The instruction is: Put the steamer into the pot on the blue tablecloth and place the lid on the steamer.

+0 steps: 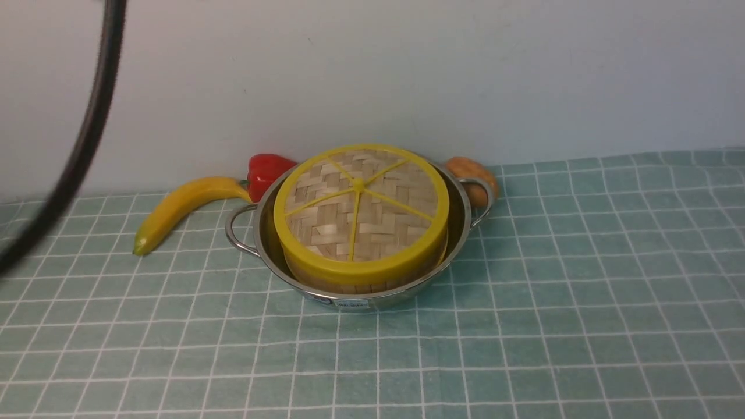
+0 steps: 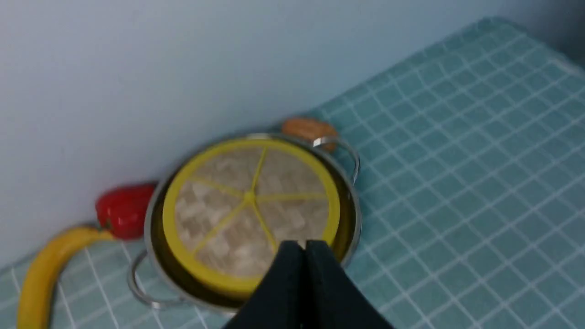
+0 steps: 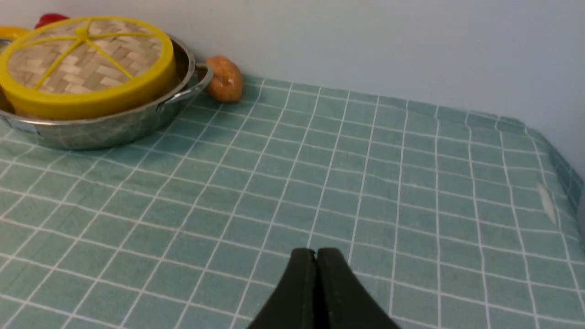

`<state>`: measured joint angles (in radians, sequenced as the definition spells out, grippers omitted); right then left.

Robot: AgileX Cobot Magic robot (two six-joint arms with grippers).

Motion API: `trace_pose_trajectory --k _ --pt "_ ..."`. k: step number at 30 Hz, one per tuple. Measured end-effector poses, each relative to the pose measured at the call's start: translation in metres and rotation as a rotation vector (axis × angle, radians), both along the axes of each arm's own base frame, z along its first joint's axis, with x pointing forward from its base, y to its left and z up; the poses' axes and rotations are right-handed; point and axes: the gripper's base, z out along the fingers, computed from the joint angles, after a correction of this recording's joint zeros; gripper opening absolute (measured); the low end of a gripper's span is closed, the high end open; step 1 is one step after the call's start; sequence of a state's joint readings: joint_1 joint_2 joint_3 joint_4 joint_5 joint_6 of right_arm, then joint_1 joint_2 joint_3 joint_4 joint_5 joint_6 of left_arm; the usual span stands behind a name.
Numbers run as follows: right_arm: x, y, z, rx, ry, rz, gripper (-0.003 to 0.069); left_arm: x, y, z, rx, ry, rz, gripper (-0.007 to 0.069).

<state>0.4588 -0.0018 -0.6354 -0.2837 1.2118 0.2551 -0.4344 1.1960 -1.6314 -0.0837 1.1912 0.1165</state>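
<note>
Both claws are pinched fully closed with nothing in them. Left claw (image 2: pixel 304 246): tips pressed together. In its wrist view it overlaps the edge of the lid (image 1: pixel 358 203), and I can't tell the gap from that blurry shot. Right claw (image 3: pixel 316 253): tips together over bare blue tablecloth (image 1: pixel 553 279), well apart from the pot (image 1: pixel 361 302).

My front view shows neither claw, only a black cable (image 1: pixel 87 134) blurred across the left edge.

The pot sits on the tablecloth near the back wall. The steamer (image 1: pixel 326 279) is inside the pot, with only a strip of woven side showing. The lid sits on the steamer and covers it, so the contents are hidden.

A banana (image 1: pixel 174 206) lies left of the pot. A red pepper (image 1: pixel 265 169) is behind the left handle and a brown rounded item (image 1: pixel 471 171) is just behind the right handle.
</note>
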Motion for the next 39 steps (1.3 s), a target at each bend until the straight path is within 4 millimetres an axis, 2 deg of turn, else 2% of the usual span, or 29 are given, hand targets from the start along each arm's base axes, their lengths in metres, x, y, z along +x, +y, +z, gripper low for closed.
trace_pose_trajectory --k 1,3,4,5,7,8,9,16,21,31,36,39 --pt "0.002 0.001 -0.003 -0.002 0.013 0.001 -0.0013 -0.005 0.002 -0.008 0.002 0.006 0.001 -0.0023" --pt "0.004 0.003 -0.005 -0.002 0.028 0.008 -0.0013 -0.025 0.011 -0.036 -0.021 -0.019 0.008 -0.0023" --pt "0.004 0.003 -0.005 -0.001 0.029 0.009 -0.0013 -0.026 0.012 -0.044 -0.016 -0.007 0.009 -0.0023" --pt "0.005 0.004 -0.005 0.001 0.027 0.013 -0.0009 -0.039 0.018 -0.056 -0.037 -0.046 0.015 -0.0023" --pt "0.005 0.004 -0.005 0.003 0.026 0.015 -0.0006 -0.052 0.025 -0.086 -0.068 -0.089 0.027 -0.0023" --pt "0.005 0.004 -0.005 0.003 0.026 0.015 -0.0006 -0.053 0.026 -0.088 -0.072 -0.093 0.029 -0.0023" --pt "0.005 0.005 -0.005 0.006 0.028 0.018 -0.0003 -0.065 0.031 -0.11 -0.106 -0.123 0.046 -0.0023" --pt "0.004 0.008 -0.006 0.038 0.044 0.048 0.001 -0.095 0.046 -0.162 -0.166 -0.159 0.079 -0.0023" --pt "0.003 0.011 -0.006 0.06 0.054 0.069 0.0029 -0.106 0.05 -0.178 -0.181 -0.133 0.086 -0.0023" --pt "0.001 0.017 -0.007 0.114 0.076 0.119 0.0062 -0.108 0.051 -0.182 -0.164 -0.1 0.081 -0.0008" --pt "0.0 0.021 -0.007 0.152 0.094 0.154 0.0076 -0.107 0.064 -0.189 0.051 -0.24 0.079 0.0008" --pt "-0.001 0.022 -0.007 0.166 0.098 0.166 0.0082 -0.109 0.072 -0.199 0.096 -0.29 0.128 0.0012"
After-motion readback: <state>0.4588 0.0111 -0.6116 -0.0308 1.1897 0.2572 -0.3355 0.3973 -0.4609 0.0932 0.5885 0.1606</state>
